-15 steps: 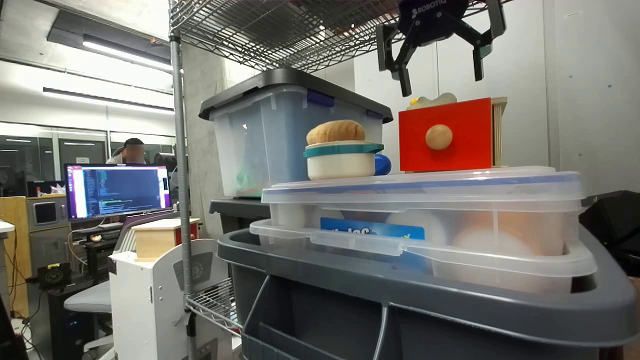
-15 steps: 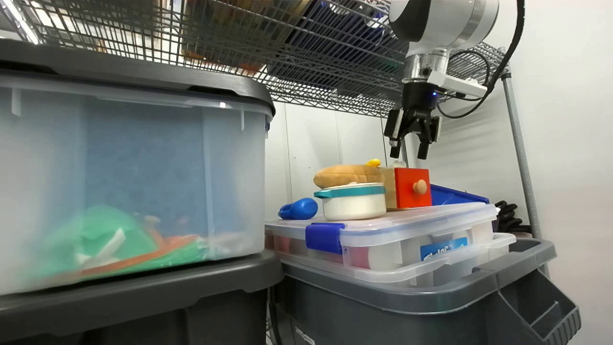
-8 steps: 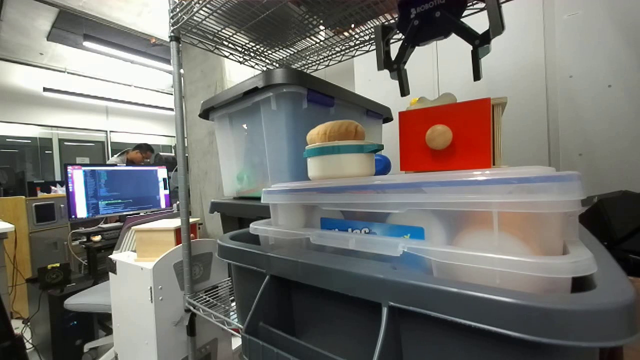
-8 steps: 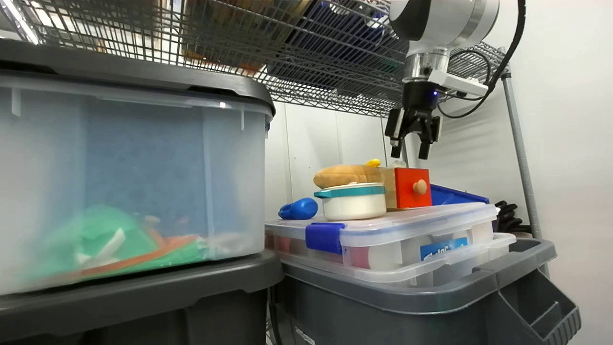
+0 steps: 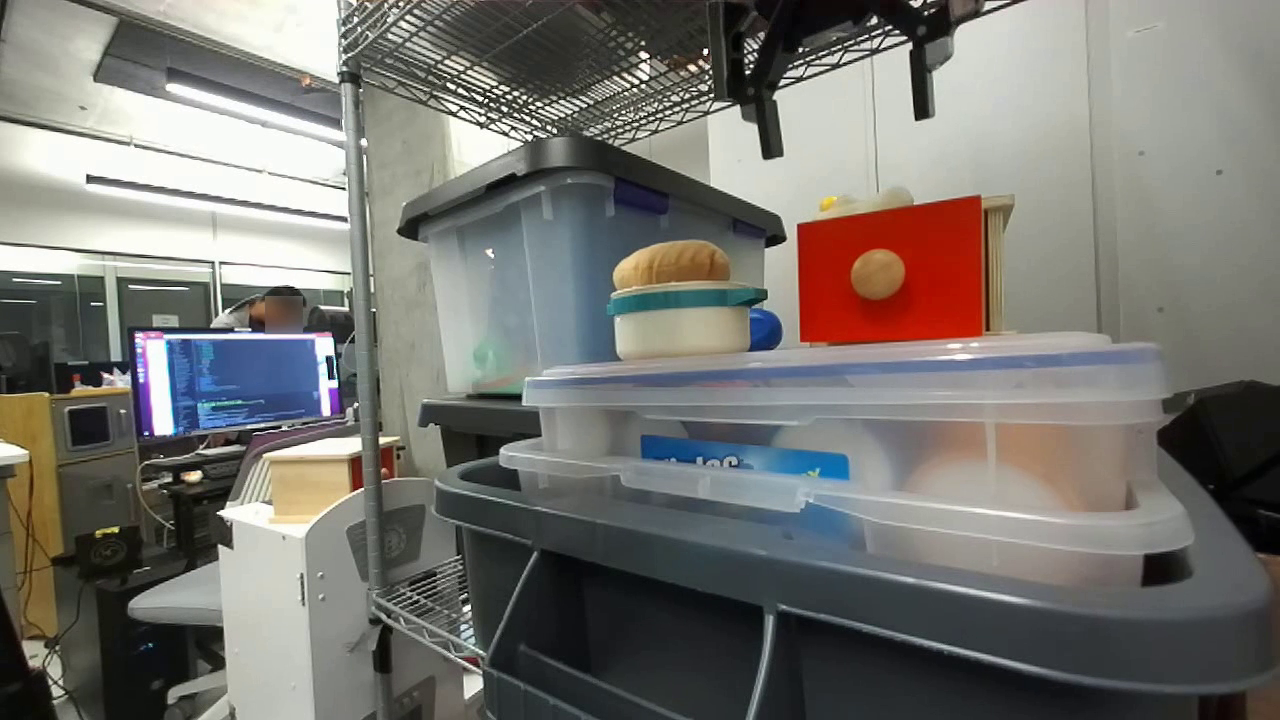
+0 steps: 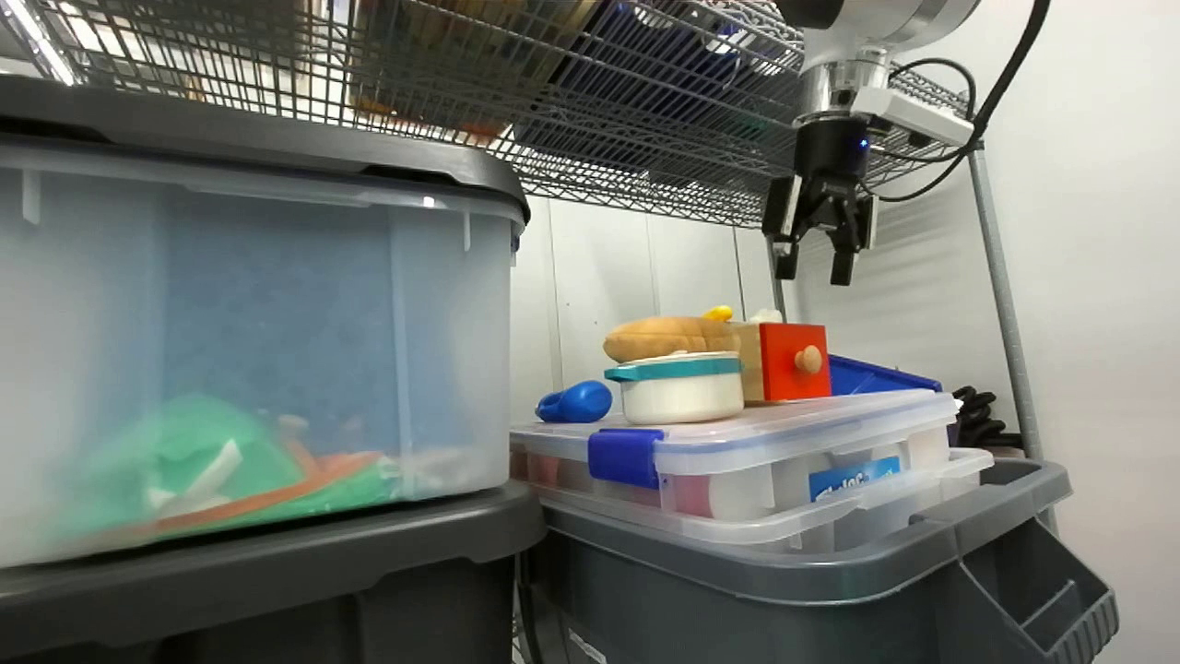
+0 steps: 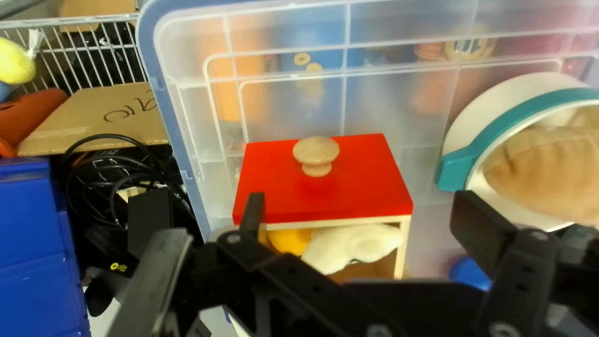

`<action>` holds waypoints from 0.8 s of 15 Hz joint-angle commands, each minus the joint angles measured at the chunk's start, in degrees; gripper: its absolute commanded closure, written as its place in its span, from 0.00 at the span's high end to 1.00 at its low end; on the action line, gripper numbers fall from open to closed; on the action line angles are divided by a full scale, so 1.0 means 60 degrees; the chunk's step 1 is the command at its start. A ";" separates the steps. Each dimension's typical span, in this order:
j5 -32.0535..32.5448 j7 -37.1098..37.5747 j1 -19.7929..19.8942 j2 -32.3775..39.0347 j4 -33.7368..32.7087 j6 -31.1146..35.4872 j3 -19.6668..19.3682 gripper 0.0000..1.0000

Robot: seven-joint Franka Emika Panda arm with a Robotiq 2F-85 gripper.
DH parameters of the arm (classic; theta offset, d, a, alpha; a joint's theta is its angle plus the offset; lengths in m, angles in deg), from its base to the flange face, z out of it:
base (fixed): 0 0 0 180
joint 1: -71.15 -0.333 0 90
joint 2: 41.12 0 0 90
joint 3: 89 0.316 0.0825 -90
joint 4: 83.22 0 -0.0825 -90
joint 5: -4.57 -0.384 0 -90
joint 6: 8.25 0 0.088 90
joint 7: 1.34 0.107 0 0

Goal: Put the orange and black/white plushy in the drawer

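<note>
We've got the end effector [image 5: 847,122] higher than half a second ago, wide and empty, and the orange and black/white plushy [image 7: 297,241] sits in the drawer [image 7: 346,192], 6 o'clock of the knob [image 7: 316,150] in wrist view, so placement looks done.

Free air above drawer [image 7: 355,187], pot [image 7: 493,105] alongside
</note>
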 commanded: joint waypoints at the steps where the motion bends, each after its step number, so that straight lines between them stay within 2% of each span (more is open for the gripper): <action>1: 0.0289 0.0339 -0.0134 -0.1274 0.0881 -0.0777 -0.0140 1.00; 5: 0.0790 0.0936 -0.0193 -0.2380 0.1411 -0.2009 -0.0087 1.00; 10: 0.2128 0.2566 -0.0211 -0.3382 0.1976 -0.3897 0.0268 1.00; 12: 0.2162 0.2675 -0.0319 -0.3759 0.2231 -0.4674 0.0350 1.00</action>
